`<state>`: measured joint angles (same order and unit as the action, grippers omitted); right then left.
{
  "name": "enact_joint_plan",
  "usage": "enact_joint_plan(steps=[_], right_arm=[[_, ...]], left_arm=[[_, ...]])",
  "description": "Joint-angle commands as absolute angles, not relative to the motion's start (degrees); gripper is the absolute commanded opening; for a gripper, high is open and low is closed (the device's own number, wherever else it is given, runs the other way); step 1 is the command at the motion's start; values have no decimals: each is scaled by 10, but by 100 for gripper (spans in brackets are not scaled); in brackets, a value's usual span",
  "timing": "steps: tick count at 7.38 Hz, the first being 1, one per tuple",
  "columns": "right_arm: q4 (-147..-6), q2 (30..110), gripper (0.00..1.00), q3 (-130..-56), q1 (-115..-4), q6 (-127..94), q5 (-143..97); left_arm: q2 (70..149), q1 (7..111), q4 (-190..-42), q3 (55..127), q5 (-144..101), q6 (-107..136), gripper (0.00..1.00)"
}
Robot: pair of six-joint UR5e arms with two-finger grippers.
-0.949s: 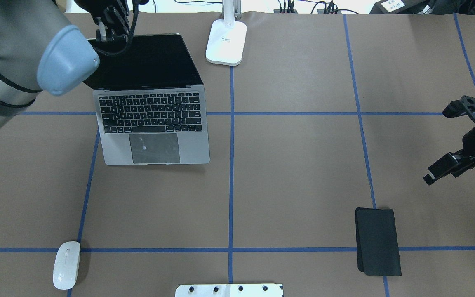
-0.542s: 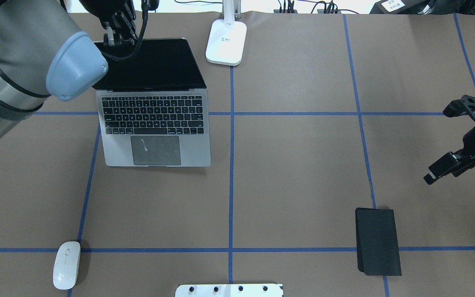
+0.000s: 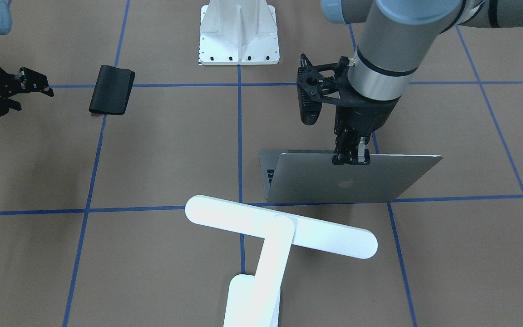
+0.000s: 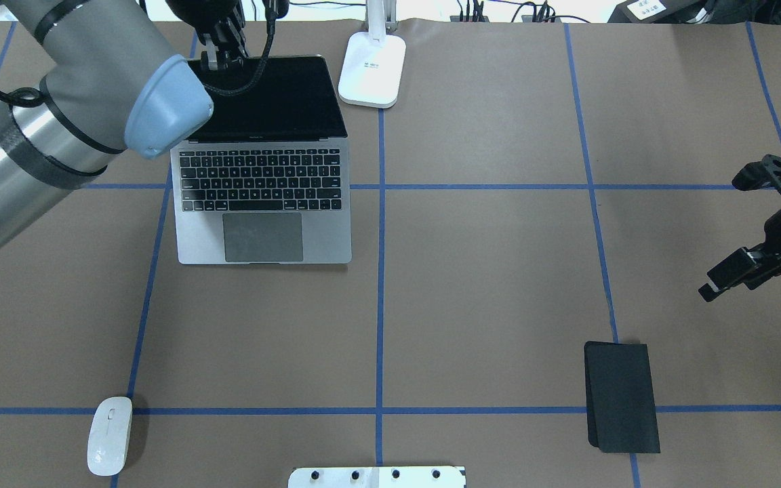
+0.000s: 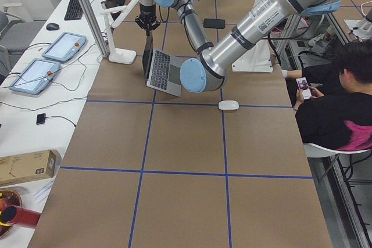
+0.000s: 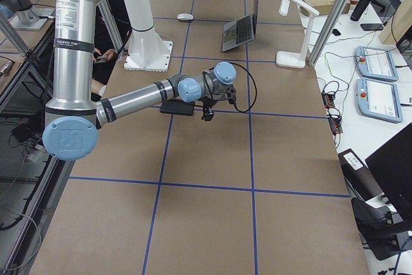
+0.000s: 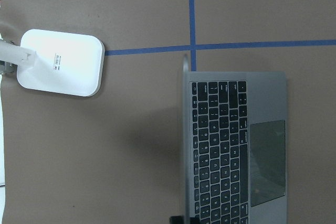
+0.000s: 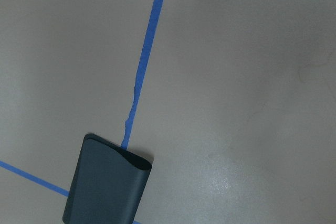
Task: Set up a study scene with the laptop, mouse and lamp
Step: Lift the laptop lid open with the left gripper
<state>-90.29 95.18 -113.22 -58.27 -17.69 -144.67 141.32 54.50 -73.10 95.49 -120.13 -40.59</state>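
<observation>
The grey laptop (image 4: 262,196) hangs open above the table, left of centre, with its lid (image 3: 347,181) raised. My left gripper (image 3: 351,158) is shut on the top edge of that lid; from overhead the left gripper (image 4: 217,59) sits at the screen's far edge. The white lamp (image 3: 279,231) stands just right of the laptop, its base (image 4: 372,68) on the table. The white mouse (image 4: 110,435) lies alone near the front left. My right gripper (image 4: 709,288) hovers at the far right, holding nothing; its jaws are open, but how wide their gap is stays unclear.
A black folded mouse pad (image 4: 621,396) lies at the front right, under the right wrist camera. A white bolted pedestal (image 3: 239,34) stands at the robot's edge of the table. A seated person (image 5: 337,103) is beside the table.
My left gripper has moved the laptop by its lid slightly to the right, and the laptop has barely turned. The right arm has barely moved.
</observation>
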Motion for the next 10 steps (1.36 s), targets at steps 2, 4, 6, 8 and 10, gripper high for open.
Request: enact_joint_plan(steps=[2,4,6,8,10], right_arm=[[-902,951,100,-1124,-584,-171,-1447],[-898,950,100,-1116,-585,-171,-1447],[-899,950,100,-1116,-585,-171,-1447],[-899,949,100,-1116,-585,-171,-1447],[-898,949,100,-1107,-588,-170,-1446]], left_arm=[[1413,521,-750,955,-1187,-375,0],[1408,522,-754,953,-1183,-373,0],[1402,522,-766,941,-1167,-363,0],[1395,521,-801,931,-1166,-346,0],[1395,508,-851,902,-1166,-345,0]])
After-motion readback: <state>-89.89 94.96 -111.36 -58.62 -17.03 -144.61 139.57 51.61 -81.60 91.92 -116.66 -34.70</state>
